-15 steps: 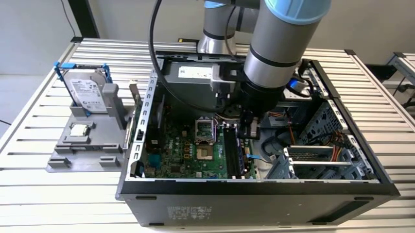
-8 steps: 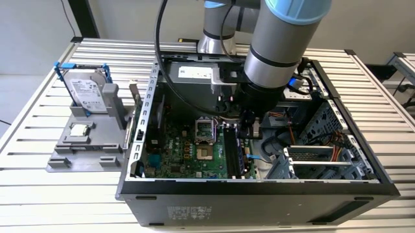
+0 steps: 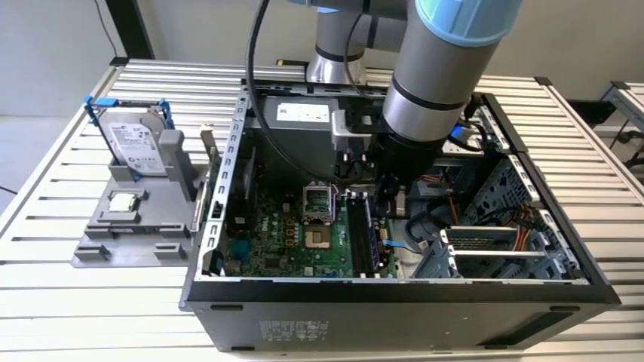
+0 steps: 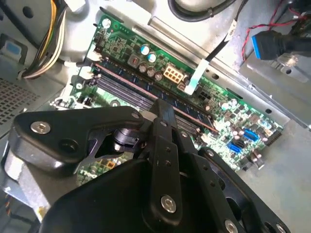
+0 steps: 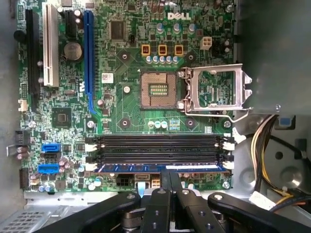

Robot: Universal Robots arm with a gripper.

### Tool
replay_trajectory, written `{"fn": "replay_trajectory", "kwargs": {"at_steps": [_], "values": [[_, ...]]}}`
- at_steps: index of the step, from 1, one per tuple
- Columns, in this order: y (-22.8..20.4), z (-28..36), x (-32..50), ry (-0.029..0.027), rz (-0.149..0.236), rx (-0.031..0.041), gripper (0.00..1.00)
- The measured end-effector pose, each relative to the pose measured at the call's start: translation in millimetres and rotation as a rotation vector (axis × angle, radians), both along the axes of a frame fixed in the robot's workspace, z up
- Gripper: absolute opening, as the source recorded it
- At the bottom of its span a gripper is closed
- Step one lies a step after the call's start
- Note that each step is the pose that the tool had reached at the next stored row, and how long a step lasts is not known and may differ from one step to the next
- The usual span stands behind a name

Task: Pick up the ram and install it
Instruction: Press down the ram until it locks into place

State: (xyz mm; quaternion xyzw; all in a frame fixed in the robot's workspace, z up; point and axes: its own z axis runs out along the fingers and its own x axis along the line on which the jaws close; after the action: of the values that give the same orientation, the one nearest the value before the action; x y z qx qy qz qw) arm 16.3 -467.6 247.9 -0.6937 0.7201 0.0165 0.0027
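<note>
The ram [image 5: 131, 167] is a long, thin stick with a pale label strip. It stands on edge in the outermost of the black memory slots [image 5: 158, 145] on the green motherboard [image 5: 121, 107]. My gripper [image 5: 171, 174] is down inside the open computer case, its black fingers drawn together over the stick's top edge near its middle. In the second wrist view the gripper [image 4: 163, 108] meets the ram [image 4: 127, 80] at the same slot. In the exterior view the gripper [image 3: 387, 197] hangs over the ram [image 3: 375, 234], and the arm hides the contact.
The processor socket [image 5: 158, 90] lies open with its metal bracket [image 5: 216, 90] flipped up. Cable bundles [image 5: 265, 141] run beside the slots. The case walls [image 3: 216, 219] hem in the board. On the table at the exterior view's left, a grey holder carries a hard drive [image 3: 136, 143] and a processor chip [image 3: 123, 202].
</note>
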Motion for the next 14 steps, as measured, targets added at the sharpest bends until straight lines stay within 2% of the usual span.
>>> {"fn": "replay_trajectory", "kwargs": {"at_steps": [4, 10, 14], "values": [[-0.1, -7.2, 0.0, 0.0, 0.001, 0.0001, 0.0], [0.0, -8.9, 0.0, -0.0002, 0.001, 0.0005, 0.0], [-0.1, -15.8, 0.2, -0.0005, 0.001, -0.0001, 0.0]]}}
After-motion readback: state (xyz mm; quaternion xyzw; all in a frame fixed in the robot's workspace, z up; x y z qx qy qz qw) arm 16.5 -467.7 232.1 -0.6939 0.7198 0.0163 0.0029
